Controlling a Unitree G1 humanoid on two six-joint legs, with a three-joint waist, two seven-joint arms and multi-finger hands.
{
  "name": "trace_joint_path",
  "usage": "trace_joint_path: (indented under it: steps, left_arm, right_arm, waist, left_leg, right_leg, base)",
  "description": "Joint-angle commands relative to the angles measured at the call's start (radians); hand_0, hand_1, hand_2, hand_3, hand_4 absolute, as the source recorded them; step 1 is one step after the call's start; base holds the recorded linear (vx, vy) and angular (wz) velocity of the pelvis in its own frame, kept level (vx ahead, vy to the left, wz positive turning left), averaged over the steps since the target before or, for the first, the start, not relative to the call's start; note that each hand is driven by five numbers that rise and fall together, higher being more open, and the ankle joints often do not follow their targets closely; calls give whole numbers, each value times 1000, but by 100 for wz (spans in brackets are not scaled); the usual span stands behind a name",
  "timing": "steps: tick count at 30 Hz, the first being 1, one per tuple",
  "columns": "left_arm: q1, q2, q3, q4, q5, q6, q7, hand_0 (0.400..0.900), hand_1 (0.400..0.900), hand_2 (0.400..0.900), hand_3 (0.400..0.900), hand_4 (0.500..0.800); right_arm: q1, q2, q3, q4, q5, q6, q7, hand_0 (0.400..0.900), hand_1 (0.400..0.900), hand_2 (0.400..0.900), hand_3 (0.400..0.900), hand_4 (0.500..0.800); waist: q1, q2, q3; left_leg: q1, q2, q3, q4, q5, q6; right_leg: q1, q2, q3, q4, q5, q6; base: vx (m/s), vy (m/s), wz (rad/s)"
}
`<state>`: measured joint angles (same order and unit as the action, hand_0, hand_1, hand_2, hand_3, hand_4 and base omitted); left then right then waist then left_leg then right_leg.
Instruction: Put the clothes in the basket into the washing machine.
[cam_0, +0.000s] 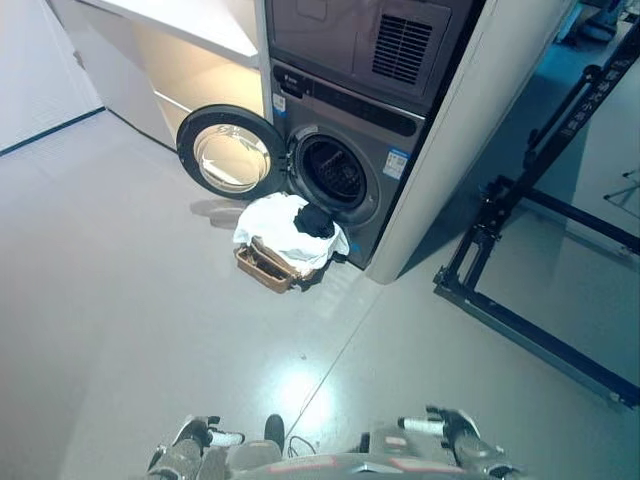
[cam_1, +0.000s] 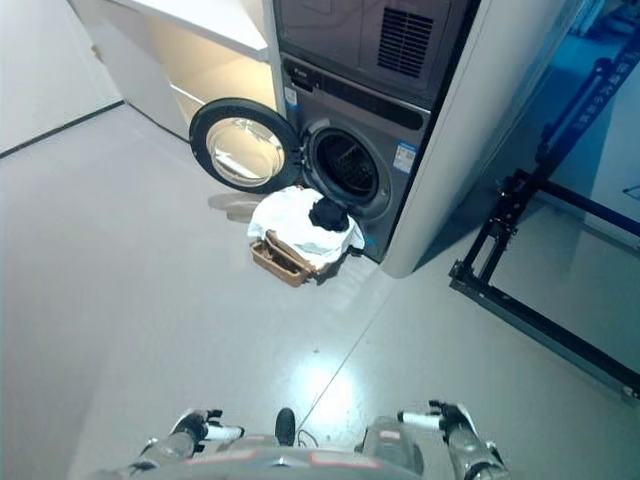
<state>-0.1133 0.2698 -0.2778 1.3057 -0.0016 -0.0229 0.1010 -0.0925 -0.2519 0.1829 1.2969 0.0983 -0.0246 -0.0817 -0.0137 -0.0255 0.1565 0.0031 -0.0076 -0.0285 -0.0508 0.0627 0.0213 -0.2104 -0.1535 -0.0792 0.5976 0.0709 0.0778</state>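
A grey front-loading washing machine (cam_0: 350, 140) stands ahead with its round door (cam_0: 228, 152) swung open to the left and its drum (cam_0: 332, 172) dark. A brown wicker basket (cam_0: 268, 266) sits on the floor right in front of it. White cloth (cam_0: 280, 228) and a black garment (cam_0: 314, 220) are heaped on the basket. My left hand (cam_0: 195, 437) and right hand (cam_0: 450, 428) hang low at the bottom edge, far from the basket, fingers spread open and holding nothing.
A second grey appliance (cam_0: 370, 40) is stacked above the washer. A white cabinet (cam_0: 180, 60) stands to the left. A black metal frame (cam_0: 540, 250) stands on the floor to the right. Grey floor (cam_0: 150, 300) lies between me and the basket.
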Motion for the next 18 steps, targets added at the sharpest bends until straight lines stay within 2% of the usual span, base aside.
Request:
trace_joint_path:
  steps: [1,2,3,4,5,7,9,10,12,14,15,16,17,18]
  left_arm:
    - [13,32,38,3,-15,2,13,900,900,900,900,800]
    - [13,32,38,3,-15,2,13,900,900,900,900,800]
    - [6,31,36,2,-16,0,16,900,900,900,900,800]
    - [3,31,35,1,-15,1,17,900,900,900,900,800]
    - [-2,30,33,1,-12,-2,17,900,900,900,900,800]
    - [-11,31,28,-2,0,-4,20,900,900,900,900,800]
    - [-13,23,22,-5,13,-4,17,900,900,900,900,800]
    - [-12,18,20,-4,10,-4,19,900,900,900,900,800]
    - [-6,7,24,-6,-4,-6,23,900,900,900,900,800]
    - [4,-1,27,-9,-10,-2,22,900,900,900,900,800]
    - [4,0,27,-9,-10,-2,22,900,900,900,900,800]
    - [8,-3,25,-15,-13,-1,23,900,900,900,900,800]
    - [8,-3,25,-15,-13,-1,23,900,900,900,900,800]
    - [3,-3,24,-31,-25,-1,29,900,900,900,900,800]
  right_arm:
    - [59,-41,18,36,16,25,-17,900,900,900,900,800]
    - [60,-42,18,37,16,24,-17,900,900,900,900,800]
    - [57,-43,16,34,18,24,-19,900,900,900,900,800]
    - [57,-44,16,30,20,23,-20,900,900,900,900,800]
    - [54,-46,18,27,20,22,-17,900,900,900,900,800]
    - [57,-51,16,15,21,22,-17,900,900,900,900,800]
    - [75,-56,11,17,25,24,-10,900,900,900,900,800]
    - [79,-58,13,17,26,23,-10,900,900,900,900,800]
    - [76,-65,12,25,28,20,-5,900,900,900,900,800]
    - [71,-75,10,23,27,21,-5,900,900,900,900,800]
    - [71,-74,10,23,27,21,-5,900,900,900,900,800]
    - [63,-83,8,13,33,18,1,900,900,900,900,800]
    - [63,-83,8,13,33,18,1,900,900,900,900,800]
    - [54,-91,12,-1,40,17,2,900,900,900,900,800]
  waist:
    - [-21,28,15]
    - [-24,30,19]
    - [-33,17,20]
    - [-46,17,25]
    - [-68,12,23]
    - [-94,8,21]
    - [-113,7,-12]
    - [-119,12,-21]
    - [-115,36,-48]
    - [-111,55,-50]
    - [-114,51,-52]
    - [-105,51,-47]
    - [-105,50,-47]
    - [-86,19,-32]
  left_leg:
    - [118,-63,-24,1,-79,33]
    - [125,-60,-27,0,-81,32]
    - [149,-73,-39,-6,-99,29]
    - [180,-68,-55,-20,-113,23]
    - [219,-71,-81,-35,-130,18]
    - [263,-70,-114,-36,-163,4]
    - [308,-60,-161,-36,-193,-13]
    - [314,-49,-160,-36,-192,-16]
    - [314,-24,-167,13,-143,-38]
    - [286,-16,-162,156,-73,-73]
    - [282,-20,-164,155,-69,-73]
    - [235,-27,-146,308,40,-122]
    - [233,-27,-146,311,38,-122]
    - [134,-44,-106,528,111,-152]
  right_leg:
    - [-101,38,-7,-121,106,42]
    - [-93,39,-12,-122,103,41]
    - [-131,34,-31,-213,125,52]
    - [-134,41,-43,-281,139,60]
    - [-158,72,-33,-385,171,70]
    - [-173,98,-13,-474,195,82]
    - [-143,121,8,-511,178,63]
    - [-136,140,15,-504,178,57]
    - [-119,170,-7,-471,145,33]
    - [-92,191,-24,-427,89,10]
    - [-95,186,-24,-429,91,11]
    - [-42,197,-21,-397,44,-8]
    - [-43,196,-21,-396,44,-8]
    - [15,177,2,-394,20,-21]
  base:
    - [258,-43,31]
    - [281,-60,28]
    - [281,-63,33]
    - [466,-101,56]
    - [481,-102,66]
    - [524,-124,76]
    - [567,-227,76]
    - [430,-232,41]
    - [435,-218,25]
    - [357,-141,21]
    - [424,-206,15]
    - [270,-152,6]
    - [525,-319,0]
    - [241,-164,-4]
